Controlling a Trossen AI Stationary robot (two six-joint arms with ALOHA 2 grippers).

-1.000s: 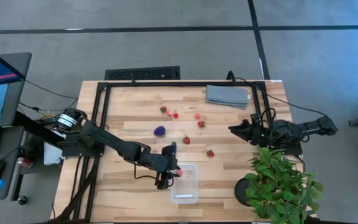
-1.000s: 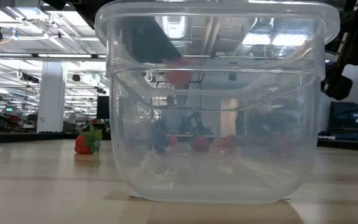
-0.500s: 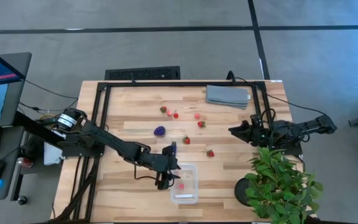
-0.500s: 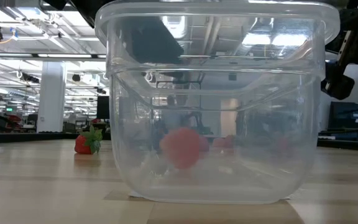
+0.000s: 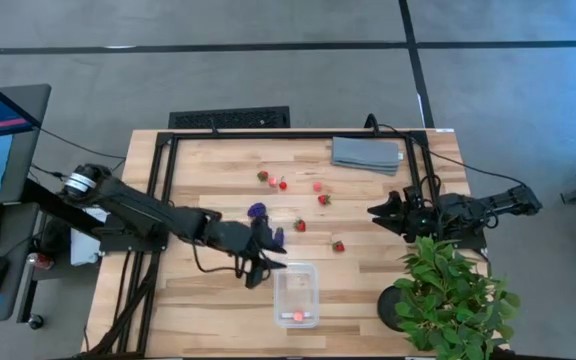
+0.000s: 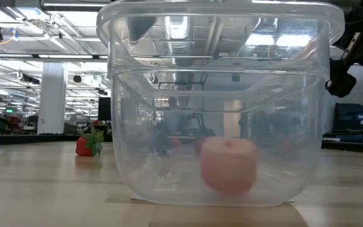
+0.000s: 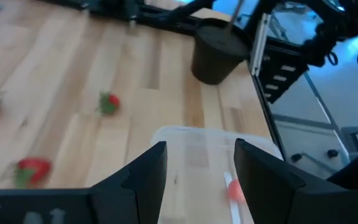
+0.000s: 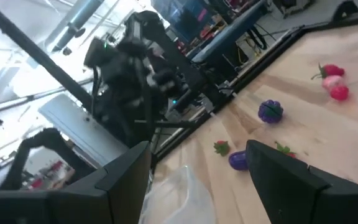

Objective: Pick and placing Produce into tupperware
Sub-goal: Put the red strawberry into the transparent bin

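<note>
Two dark, blunt fingers of the left gripper [image 5: 264, 262] stand apart with nothing between them, just beside the tupperware [image 5: 296, 296], a clear, glossy, round-cornered plastic box on the pale wood-plank table [image 5: 198, 300]. One smooth pink piece [image 6: 229, 166] lies on its floor. More produce [image 5: 299, 226], small and red, plus a knobbly purple piece [image 5: 257, 211], is scattered mid-table. Near the table's right edge, the right gripper [image 5: 372, 209] waits wide open, empty.

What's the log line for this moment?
left gripper: open, empty, beside tupperware | pink fruit: inside | right gripper: open, idle
</note>
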